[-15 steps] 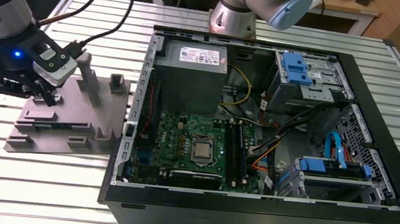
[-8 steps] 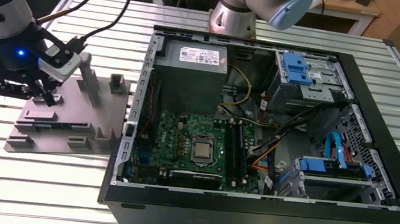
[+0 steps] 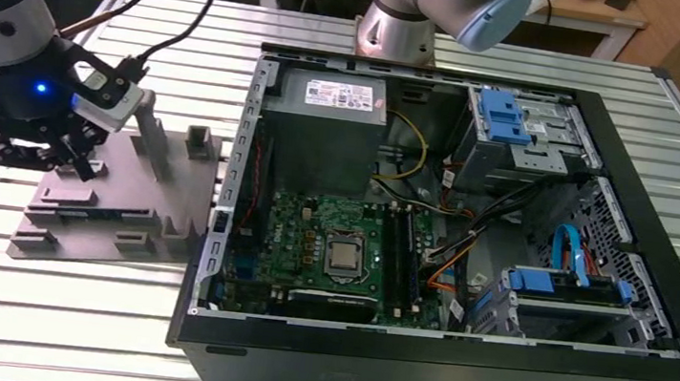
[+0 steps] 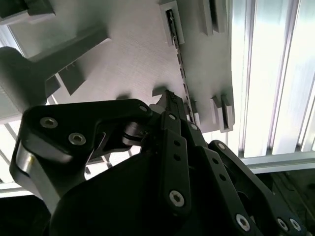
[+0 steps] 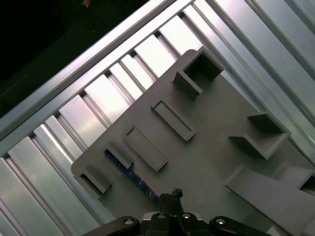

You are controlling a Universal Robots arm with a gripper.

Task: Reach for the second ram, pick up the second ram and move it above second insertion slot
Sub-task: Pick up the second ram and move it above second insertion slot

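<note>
The tool (image 3: pixel 47 155) hangs over the grey, matte plastic fixture (image 3: pixel 119 213) on the ribbed aluminium surface (image 3: pixel 69 313); whether it is open or closed cannot be told. The second ram (image 5: pixel 125 169) (a thin bluish-green board) sits in a fixture slot, with one end just beside the tool tip. The white label (image 3: pixel 344 97) in the open computer case (image 3: pixel 648 187) is unreadable.

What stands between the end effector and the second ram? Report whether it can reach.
Likely yes: the end effector hangs close over the second ram, which lies uncovered in the grey fixture.
</note>
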